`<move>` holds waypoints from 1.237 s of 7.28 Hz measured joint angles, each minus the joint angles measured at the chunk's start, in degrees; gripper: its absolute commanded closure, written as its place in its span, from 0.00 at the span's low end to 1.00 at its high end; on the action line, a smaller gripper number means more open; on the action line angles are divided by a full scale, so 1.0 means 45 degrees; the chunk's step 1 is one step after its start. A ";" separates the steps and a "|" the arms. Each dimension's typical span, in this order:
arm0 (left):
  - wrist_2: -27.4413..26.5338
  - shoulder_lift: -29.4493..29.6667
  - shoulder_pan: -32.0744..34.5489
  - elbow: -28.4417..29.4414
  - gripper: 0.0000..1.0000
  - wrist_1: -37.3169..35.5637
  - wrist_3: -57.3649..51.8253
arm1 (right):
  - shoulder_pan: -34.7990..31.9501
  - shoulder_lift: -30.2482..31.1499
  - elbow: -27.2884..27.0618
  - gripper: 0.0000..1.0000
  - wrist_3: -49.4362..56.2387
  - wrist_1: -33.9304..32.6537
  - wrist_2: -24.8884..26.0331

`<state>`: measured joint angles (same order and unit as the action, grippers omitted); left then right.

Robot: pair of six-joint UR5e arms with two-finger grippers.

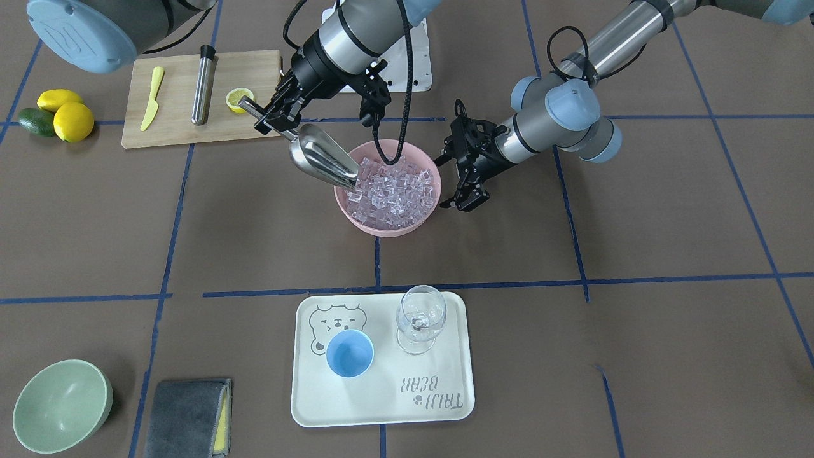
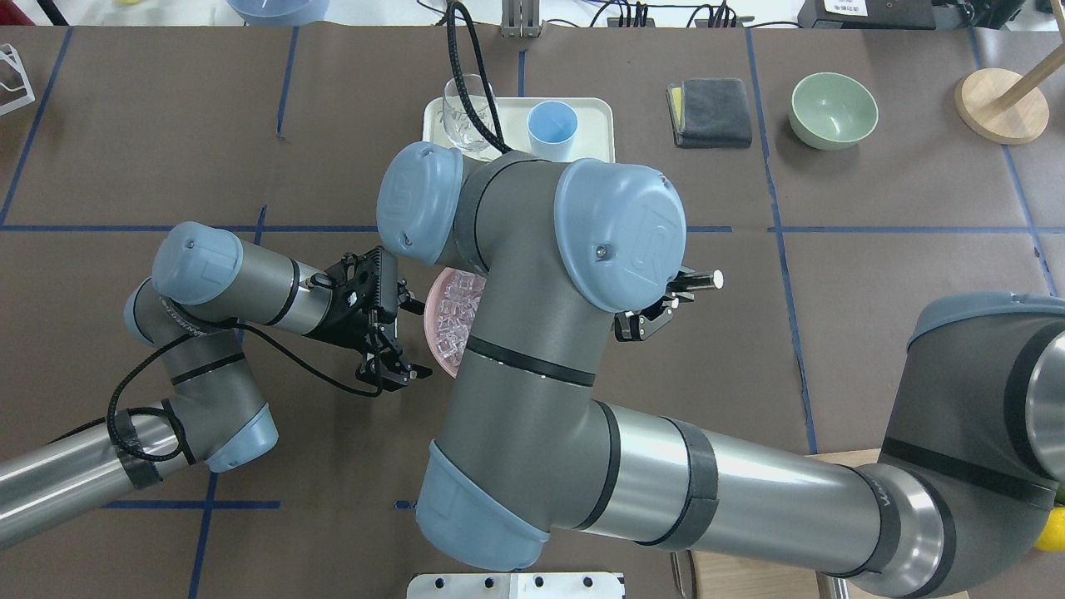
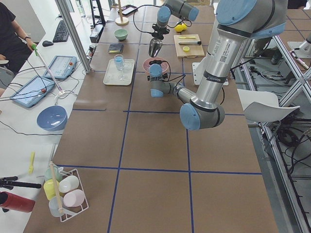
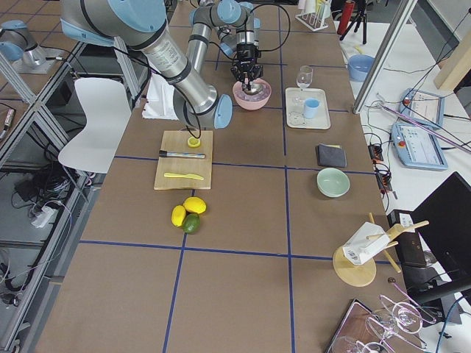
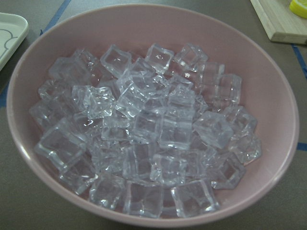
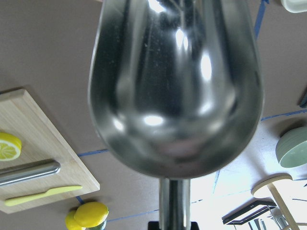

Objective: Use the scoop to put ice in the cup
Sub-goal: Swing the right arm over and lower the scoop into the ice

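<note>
The silver scoop [image 1: 321,159] is tilted down, with its tip in the air above the rim of the pink bowl [image 1: 381,228]. My right gripper [image 1: 270,116] is shut on the scoop's rod handle. The right wrist view shows the scoop's shiny trough [image 6: 177,86]. My left gripper [image 1: 454,180] is open and empty, just beside the bowl's other side. The left wrist view is filled by the ice [image 5: 144,124] in the bowl [image 5: 268,86]. The light-blue cup [image 1: 349,353] stands empty on the white tray [image 1: 381,407], apart from both grippers.
A clear wine glass [image 1: 420,318] stands on the tray next to the cup. A wooden board [image 1: 178,130] holds a yellow knife, a steel cylinder and a lemon half. Lemons and an avocado [image 1: 57,114], a green bowl [image 1: 60,404] and a grey cloth [image 1: 187,416] lie further out.
</note>
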<state>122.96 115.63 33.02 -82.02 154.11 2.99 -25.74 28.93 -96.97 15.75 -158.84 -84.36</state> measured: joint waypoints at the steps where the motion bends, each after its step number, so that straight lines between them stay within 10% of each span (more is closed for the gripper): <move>1: 0.0000 0.0002 -0.0006 0.0016 0.00 0.0006 0.0000 | 0.0113 -0.0124 0.0305 1.00 0.0241 -0.0200 0.0160; 9: 0.0019 0.0082 -0.0001 0.0090 0.00 0.0011 0.0019 | 0.0471 -0.1369 0.3109 1.00 0.0593 -0.0256 0.0710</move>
<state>123.05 116.00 33.01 -81.62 154.16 3.07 -23.62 22.77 -82.98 18.42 -159.99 -81.17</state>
